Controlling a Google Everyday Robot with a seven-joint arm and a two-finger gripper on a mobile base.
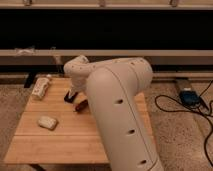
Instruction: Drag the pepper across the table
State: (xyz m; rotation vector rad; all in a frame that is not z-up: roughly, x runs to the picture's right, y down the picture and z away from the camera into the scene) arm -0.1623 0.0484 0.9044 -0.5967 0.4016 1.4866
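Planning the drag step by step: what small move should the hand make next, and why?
Probably lower the hand slightly onto the pepper. The hand sits just left of the pepper on the table, so contact seems needed before any dragging.

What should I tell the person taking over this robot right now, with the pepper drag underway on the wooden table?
Gripper: low over the light-brown wooden plank table, left of centre, just left of the pepper; the arm hides much of it.
Small slim dark-red pepper: lying on the table near the middle, beside the gripper's tip.
Also on the table: a pale beige rounded block near the left front, and a pale bottle-like object lying at the back left.
Done: gripper brought down next to the pepper.
Left: probably most of the drag across the table; keep the path away from the beige block.
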